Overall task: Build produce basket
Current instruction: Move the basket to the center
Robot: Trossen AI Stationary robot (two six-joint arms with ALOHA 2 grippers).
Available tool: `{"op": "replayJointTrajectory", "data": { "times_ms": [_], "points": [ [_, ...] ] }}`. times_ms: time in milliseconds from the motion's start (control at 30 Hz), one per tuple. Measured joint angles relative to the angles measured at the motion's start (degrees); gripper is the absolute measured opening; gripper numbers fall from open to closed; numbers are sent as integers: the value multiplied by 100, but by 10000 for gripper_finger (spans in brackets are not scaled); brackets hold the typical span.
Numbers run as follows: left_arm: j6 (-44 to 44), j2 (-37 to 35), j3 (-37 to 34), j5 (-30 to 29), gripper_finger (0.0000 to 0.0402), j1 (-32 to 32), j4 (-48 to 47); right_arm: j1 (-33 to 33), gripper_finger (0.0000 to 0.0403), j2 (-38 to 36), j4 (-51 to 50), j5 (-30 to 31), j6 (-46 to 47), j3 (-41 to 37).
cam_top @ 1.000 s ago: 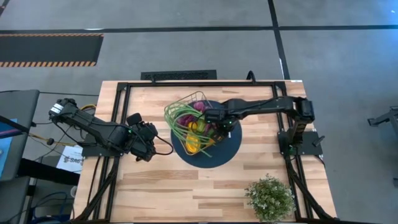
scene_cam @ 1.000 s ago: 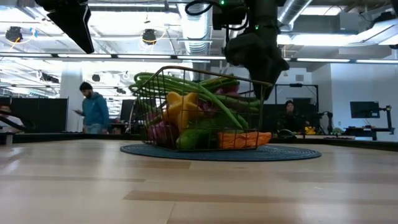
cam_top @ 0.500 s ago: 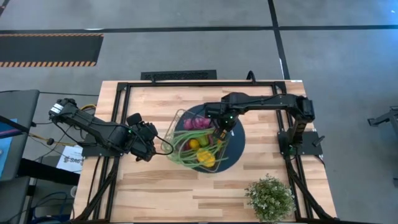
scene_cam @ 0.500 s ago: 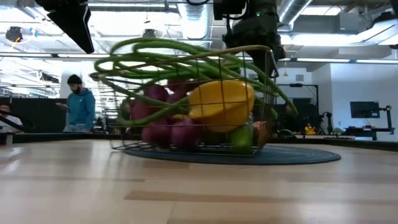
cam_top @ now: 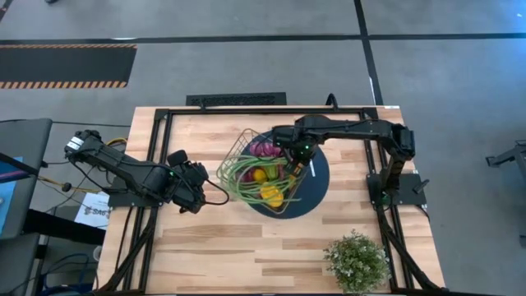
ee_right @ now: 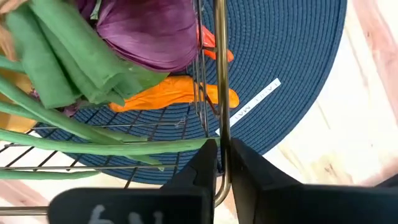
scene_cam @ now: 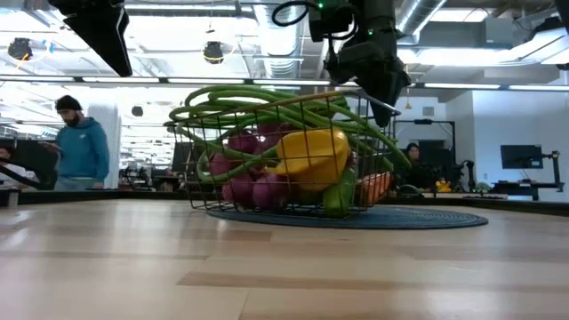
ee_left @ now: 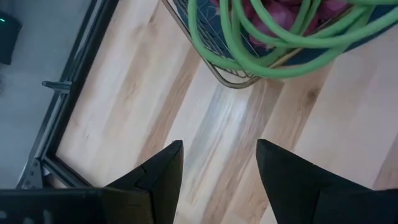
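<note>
The right gripper (ee_right: 219, 163) pinched the rim of the basket (cam_top: 238, 156), which sat on the blue mat (cam_top: 316, 177) near the table's (cam_top: 214, 255) middle. The produce (scene_cam: 302, 160) already filled it; only positioning seemingly remained. The left gripper (ee_left: 217, 162) waited spread beside it.

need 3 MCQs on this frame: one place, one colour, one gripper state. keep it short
1. What does the basket sit on?
A. a round blue mat
B. bare floor
C. the potted plant

2. What colour are the long beans looped over the basket?
A. red
B. green
C. white

3. The right gripper is:
A. wide open above the table
B. shut on the basket's rim wire
C. holding the plant

Answers: 1 A, the mat shows under the mesh in the high view. 2 B, green loops in the low view. 3 B, its fingers pinch the wire in the right wrist view.
</note>
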Motion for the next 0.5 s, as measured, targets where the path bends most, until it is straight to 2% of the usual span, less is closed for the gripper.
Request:
{"op": "replayJointTrajectory", "data": {
  "times_ms": [500],
  "points": [
    [-7,0,0,21,190,0,-4,28,78,0,-12,411,-336,0]
  ]
}}
